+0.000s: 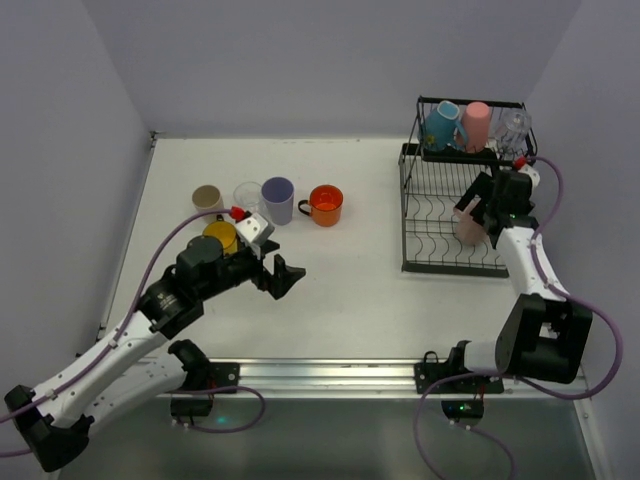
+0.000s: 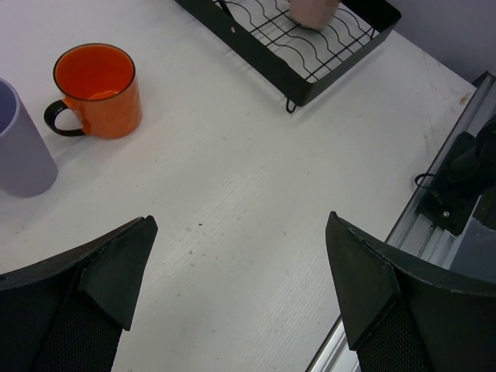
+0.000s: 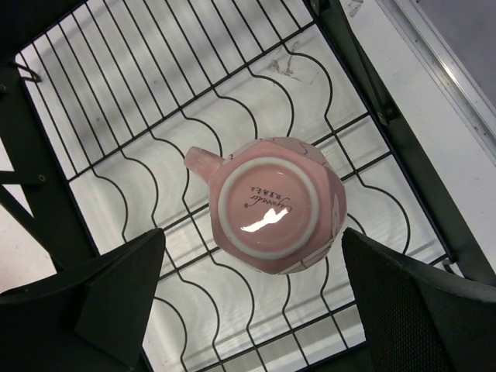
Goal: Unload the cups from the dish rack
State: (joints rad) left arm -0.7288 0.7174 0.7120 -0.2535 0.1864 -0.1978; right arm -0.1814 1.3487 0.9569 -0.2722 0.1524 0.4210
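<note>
The black wire dish rack (image 1: 404,215) stands at the right. A blue mug (image 1: 440,125), a pink cup (image 1: 476,125) and a clear cup (image 1: 512,128) sit in its upper shelf. On the lower tray (image 3: 372,93) a pink mug (image 3: 267,205) rests upside down, handle to the left. My right gripper (image 3: 252,256) hovers open right over it, fingers to either side and apart from it. Five cups stand on the table at the left: beige (image 1: 207,198), clear (image 1: 247,194), lavender (image 1: 277,199), orange (image 1: 326,204) and yellow (image 1: 221,236). My left gripper (image 1: 283,277) is open and holds nothing, in front of them.
In the left wrist view the orange mug (image 2: 99,89) and lavender cup (image 2: 22,139) lie ahead on the left, the rack's corner (image 2: 310,77) ahead on the right. The table's metal front rail (image 1: 330,372) runs between the arm bases. Grey walls close in on three sides.
</note>
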